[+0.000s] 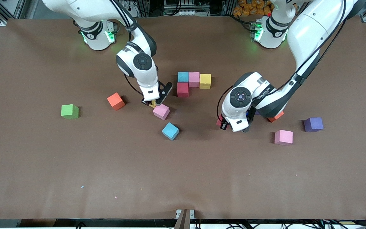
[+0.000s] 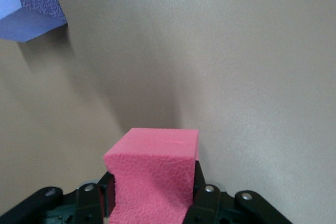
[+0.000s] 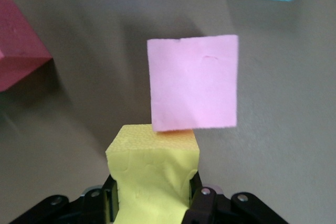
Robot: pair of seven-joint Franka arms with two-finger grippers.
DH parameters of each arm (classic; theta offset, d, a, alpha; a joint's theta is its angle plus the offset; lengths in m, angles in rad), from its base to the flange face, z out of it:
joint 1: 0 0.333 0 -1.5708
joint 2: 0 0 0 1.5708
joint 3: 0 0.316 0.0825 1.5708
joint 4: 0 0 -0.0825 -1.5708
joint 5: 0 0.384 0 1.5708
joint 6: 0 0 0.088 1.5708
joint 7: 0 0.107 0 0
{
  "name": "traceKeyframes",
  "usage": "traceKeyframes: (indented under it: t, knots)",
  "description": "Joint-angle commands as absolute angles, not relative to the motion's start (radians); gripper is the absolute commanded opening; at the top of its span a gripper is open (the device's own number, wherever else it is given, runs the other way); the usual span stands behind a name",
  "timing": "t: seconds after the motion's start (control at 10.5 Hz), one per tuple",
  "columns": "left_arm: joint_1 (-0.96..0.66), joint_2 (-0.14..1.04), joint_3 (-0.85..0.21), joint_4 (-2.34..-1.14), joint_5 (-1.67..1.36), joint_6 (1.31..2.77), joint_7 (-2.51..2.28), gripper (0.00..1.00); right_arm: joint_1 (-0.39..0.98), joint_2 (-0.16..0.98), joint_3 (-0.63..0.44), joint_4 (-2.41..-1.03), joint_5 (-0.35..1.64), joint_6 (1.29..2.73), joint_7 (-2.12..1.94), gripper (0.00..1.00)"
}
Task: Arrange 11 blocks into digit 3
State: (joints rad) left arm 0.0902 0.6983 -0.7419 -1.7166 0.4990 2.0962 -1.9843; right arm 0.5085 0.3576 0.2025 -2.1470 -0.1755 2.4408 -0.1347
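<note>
A: Brown table (image 1: pixel 27 165) under both arms. Going across the front view: green cube (image 1: pixel 70 111) farthest out on the right arm's side, not part of the task. Next an orange block (image 1: pixel 116 101), loose.

B: Then the right gripper (image 1: pixel 151 103)?

A: Yes. It is just above the table, clamped on a yellow block (image 3: pixel 153 174); the right wrist view shows the foam squeezed between the jaws. A loose pink block (image 1: pixel 161 111) touches that yellow one on the camera side. A cyan block (image 1: pixel 170 131) lies loose, nearer the camera again.

B: And the figure?

A: Four blocks so far, mid-table: cyan (image 1: pixel 183 76), pink (image 1: pixel 194 79) and yellow (image 1: pixel 205 81) in a touching row, a red one (image 1: pixel 183 89) just in front of the cyan. Seven remain.

B: Left arm?

A: Left gripper (image 1: pixel 222 123) is low over the table, shut on a pink-red block (image 2: pixel 155 174), squeezed on both sides. A purple block (image 2: pixel 29 6) shows at the edge of its wrist view; whether it is the one under that arm in the front view cannot be told. An orange block (image 1: pixel 275 116) peeks out beneath that arm; a pink (image 1: pixel 283 137) and a purple (image 1: pixel 313 124) lie loose toward its end.

B: What does the next move hinge on?

A: Likely this: the figure lies farther from the camera than both held blocks, between the arms. The right gripper looks nearer to the red block, where the column would probably continue toward the camera.
</note>
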Motion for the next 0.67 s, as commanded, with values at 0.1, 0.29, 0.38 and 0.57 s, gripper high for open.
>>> traceKeyframes:
  t: [0.1,0.29,0.38,0.57]
  knots:
    - [0.084,0.689,-0.726,-1.694,0.525,2.082,-1.983,0.0,0.5,0.272,0.219,-2.16,-0.118,2.333,0.008,0.0]
    - [0.083,0.689,-0.726,-1.683,0.525,2.082,-1.983,0.0,0.503,0.233,0.215,-2.161,0.059,2.309,0.027,0.0]
    - [0.083,0.689,-0.726,-1.68,0.525,2.082,-1.983,0.0,0.509,0.216,0.216,-2.161,0.096,2.295,0.116,0.0]
    - [0.081,0.689,-0.724,-1.678,0.526,2.082,-1.983,0.0,0.509,0.198,0.224,-2.158,0.119,2.292,0.298,0.0]
